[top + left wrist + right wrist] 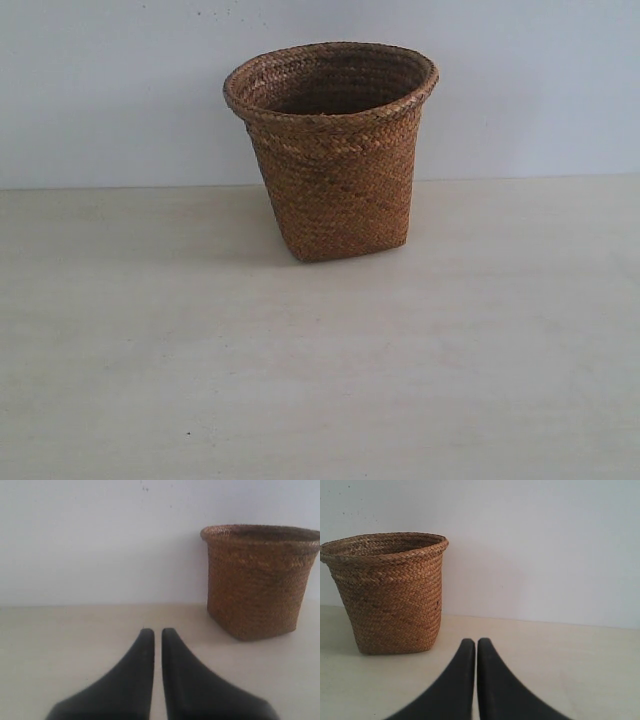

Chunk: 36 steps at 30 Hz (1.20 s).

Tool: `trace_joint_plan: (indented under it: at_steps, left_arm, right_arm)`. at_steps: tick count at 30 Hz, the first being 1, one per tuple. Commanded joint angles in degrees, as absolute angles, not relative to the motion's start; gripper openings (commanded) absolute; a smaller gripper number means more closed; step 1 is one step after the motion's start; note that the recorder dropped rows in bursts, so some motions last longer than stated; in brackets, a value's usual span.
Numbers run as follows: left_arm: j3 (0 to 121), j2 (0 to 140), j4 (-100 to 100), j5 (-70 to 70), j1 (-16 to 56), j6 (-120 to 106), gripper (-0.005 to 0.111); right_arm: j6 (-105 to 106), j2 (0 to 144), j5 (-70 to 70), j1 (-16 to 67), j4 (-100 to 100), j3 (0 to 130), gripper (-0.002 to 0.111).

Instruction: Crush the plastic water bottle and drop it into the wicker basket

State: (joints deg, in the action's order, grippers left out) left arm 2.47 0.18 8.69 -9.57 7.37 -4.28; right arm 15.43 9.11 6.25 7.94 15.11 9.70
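The brown wicker basket (335,150) stands upright on the pale table near the back wall; what lies inside it is hidden below the rim. It also shows in the left wrist view as the basket (257,580) and in the right wrist view as the basket (387,592). No plastic water bottle shows in any view. My left gripper (158,631) is shut with nothing between its black fingers, high over the table, short of the basket. My right gripper (475,641) is likewise shut and empty. Neither gripper appears in the exterior view.
The pale beige table (320,380) stretches in front of the basket, with a plain white wall (100,90) right behind it. Nothing else stands on the table in these views.
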Motion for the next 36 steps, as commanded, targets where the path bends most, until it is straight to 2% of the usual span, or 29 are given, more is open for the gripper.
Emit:
trace_joint_plan:
  at_steps: [1, 15, 36]
  left_arm:
    - [0.0, 0.0, 7.4, -7.4, 7.2, -1.9, 0.004]
    - [0.0, 0.0, 4.9, -17.3, 6.3, -1.9, 0.004]
    - [0.0, 0.0, 4.9, -17.4, 6.3, -1.9, 0.004]
  right_arm:
    - [15.5, 9.3, 6.1, 8.0, 14.7, 9.6, 0.000]
    - [15.5, 9.3, 6.1, 8.0, 14.7, 9.6, 0.000]
    - [15.5, 9.3, 6.1, 8.0, 14.7, 9.6, 0.000]
